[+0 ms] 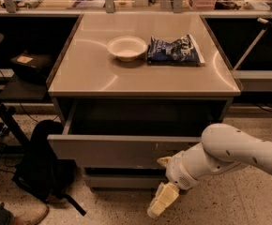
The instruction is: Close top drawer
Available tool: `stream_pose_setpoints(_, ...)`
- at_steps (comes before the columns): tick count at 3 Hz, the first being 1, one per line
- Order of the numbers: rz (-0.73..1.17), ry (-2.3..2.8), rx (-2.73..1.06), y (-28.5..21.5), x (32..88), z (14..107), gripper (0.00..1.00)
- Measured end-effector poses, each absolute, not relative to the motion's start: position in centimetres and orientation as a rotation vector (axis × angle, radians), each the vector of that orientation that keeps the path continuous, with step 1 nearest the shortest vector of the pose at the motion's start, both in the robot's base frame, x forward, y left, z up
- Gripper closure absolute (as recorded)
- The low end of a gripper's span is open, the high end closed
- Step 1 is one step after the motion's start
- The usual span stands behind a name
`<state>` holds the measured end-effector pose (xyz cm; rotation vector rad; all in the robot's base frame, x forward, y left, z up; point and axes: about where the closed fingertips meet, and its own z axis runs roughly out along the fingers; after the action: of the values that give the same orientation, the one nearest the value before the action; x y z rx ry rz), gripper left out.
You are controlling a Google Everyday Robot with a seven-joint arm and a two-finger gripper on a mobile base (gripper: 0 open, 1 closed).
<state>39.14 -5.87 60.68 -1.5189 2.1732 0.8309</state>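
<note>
The top drawer (117, 151) of the grey table (140, 74) stands partly pulled out, its plain front showing small whitish scratches right of centre. Its dark inside shows above the front. My gripper (163, 181) is low at the front right, just below and against the drawer front. One cream fingertip (164, 161) touches the front's lower edge. The other finger (161, 201) hangs down toward the floor, so the gripper is open and holds nothing. My white arm (239, 156) comes in from the right.
A white bowl (126, 47) and a blue snack bag (174, 50) lie on the tabletop. A lower drawer front (122, 178) sits under the top one. A black bag (37, 165) and a stand's legs (7, 125) are on the floor at left.
</note>
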Motion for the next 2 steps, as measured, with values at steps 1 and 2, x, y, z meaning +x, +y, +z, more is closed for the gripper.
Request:
stream_pose_setpoints(1,0.834,2.185,-1.501,-6.4,38.5,60.6,0.0)
stream_pose_setpoints(2,0.654,2.159,-1.422,-8.6,40.9,64.5,0.0)
